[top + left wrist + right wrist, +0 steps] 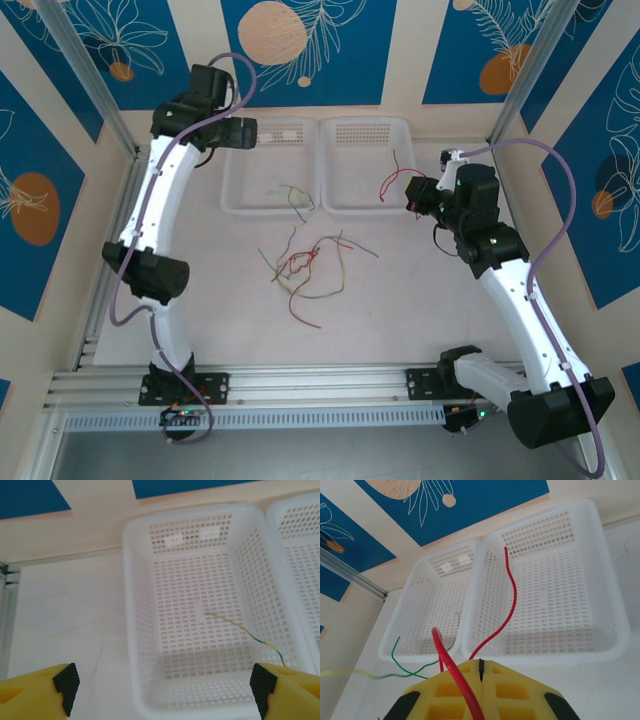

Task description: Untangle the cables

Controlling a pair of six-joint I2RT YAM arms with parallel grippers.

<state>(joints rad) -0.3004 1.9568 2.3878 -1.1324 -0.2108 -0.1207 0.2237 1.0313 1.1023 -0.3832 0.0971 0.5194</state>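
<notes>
Two white baskets (250, 209), upper centre; one yellow-green cable (235, 624) inside left. Left jaws stood open; right jaws pinched one red cable (514, 592).

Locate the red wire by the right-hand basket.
On the right of the top view, the red wire is pinched in the shut right gripper, its free end reaching over the right basket.

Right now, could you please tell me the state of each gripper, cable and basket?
Left gripper: open, above left basket.
Right gripper: shut on red cable.
Red cable: held, free end over right basket.
Yellow-green cable: loose in left basket, trailing over its rim.
Remaining cables: tangled on table.
</notes>
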